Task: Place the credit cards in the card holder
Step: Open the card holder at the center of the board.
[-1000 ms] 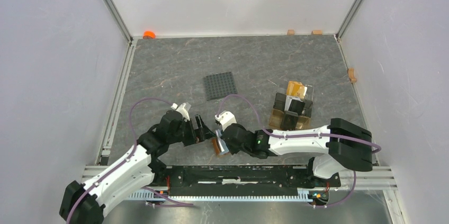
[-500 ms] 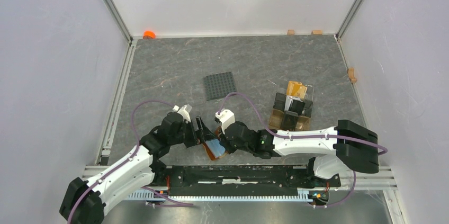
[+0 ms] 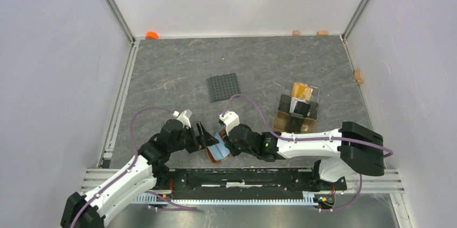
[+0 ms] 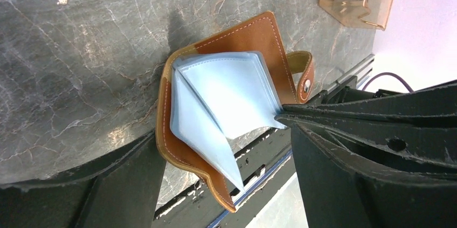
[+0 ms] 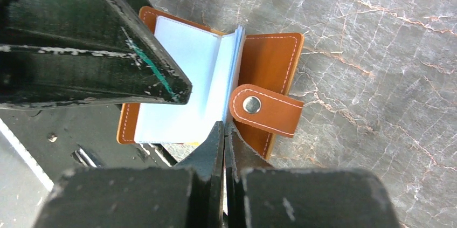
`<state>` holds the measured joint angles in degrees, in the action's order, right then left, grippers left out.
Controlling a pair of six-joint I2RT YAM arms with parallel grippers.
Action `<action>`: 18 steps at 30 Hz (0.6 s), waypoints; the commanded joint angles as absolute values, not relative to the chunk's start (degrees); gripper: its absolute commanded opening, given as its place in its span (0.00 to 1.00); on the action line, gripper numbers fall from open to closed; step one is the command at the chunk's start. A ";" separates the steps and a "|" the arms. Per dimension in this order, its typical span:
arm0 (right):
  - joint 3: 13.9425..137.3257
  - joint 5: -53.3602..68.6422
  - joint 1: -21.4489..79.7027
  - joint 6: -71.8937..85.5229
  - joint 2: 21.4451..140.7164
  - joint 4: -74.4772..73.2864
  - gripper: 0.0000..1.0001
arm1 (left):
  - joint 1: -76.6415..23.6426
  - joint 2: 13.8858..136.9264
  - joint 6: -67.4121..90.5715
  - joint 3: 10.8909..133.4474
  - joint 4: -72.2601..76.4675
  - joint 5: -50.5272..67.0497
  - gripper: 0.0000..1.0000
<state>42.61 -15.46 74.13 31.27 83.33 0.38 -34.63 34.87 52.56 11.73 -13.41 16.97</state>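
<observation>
At 6 o'clock the right jaws are clamped on the open card holder (image 5: pixel 272 55) while the left jaws gape wide around it.

Open brown card holder (image 5: pixel 272 55), pale blue sleeves (image 5: pixel 178 82), right end effector (image 5: pixel 223 128) pinching their edge

The gap between left end effector (image 3: pixel 206 137) and right end effector (image 3: pixel 223 143) is filled by the open card holder (image 3: pixel 217 154). Beyond both, bare bench (image 3: pixel 178 93) is seen up to a studded plate (image 3: pixel 224 87) and amber compartment stand (image 3: pixel 296 109).
</observation>
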 commanded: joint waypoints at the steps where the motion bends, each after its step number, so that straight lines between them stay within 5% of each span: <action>1: 43.86 -17.97 74.00 31.99 83.77 0.10 0.00 | -34.85 31.32 55.75 10.10 -15.05 16.29 0.88; 5: 43.73 -18.42 74.00 31.98 83.60 -1.44 0.00 | -34.81 29.82 56.58 9.10 -16.70 15.84 0.81; 18: 42.89 -20.82 73.92 32.69 82.10 -3.33 0.00 | -34.82 32.31 56.62 8.25 -16.45 14.68 0.16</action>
<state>42.61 -18.00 74.13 31.73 83.44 -2.22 -34.63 31.99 56.05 8.21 -17.67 15.25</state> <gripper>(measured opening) 0.004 0.230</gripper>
